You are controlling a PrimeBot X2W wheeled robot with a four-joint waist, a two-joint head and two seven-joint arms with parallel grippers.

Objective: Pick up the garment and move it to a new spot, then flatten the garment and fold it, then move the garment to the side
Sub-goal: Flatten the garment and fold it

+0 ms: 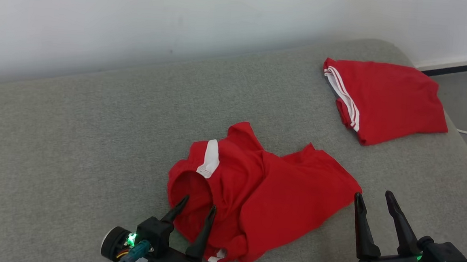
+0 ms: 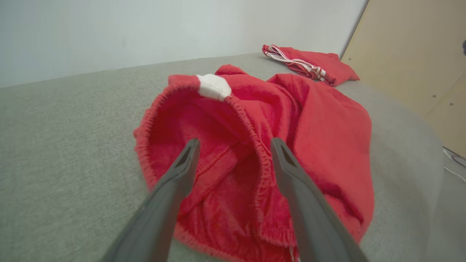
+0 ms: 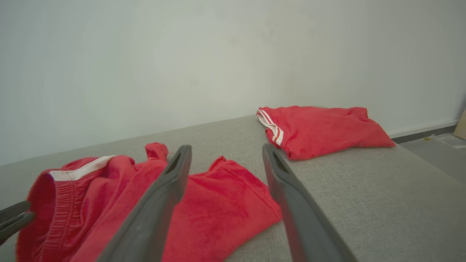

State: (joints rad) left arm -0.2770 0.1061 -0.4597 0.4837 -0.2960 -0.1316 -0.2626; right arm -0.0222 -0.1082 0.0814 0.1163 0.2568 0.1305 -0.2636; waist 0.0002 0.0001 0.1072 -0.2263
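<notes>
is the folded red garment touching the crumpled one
No, a strip of bare grey cushion lies between the folded garment and the crumpled garment.

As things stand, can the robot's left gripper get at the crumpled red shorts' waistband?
Probably yes: the open left gripper hangs right at the crumpled red shorts, fingers either side of the elastic waistband, nothing in between.

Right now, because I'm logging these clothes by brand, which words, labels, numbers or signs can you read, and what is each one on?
No readable text anywhere.
On the crumpled red shorts: the white band at the waistband is blank.
On the folded red garment: plain white stripes, no lettering.
The white scrap at the shorts' near hem: too small to read.
</notes>
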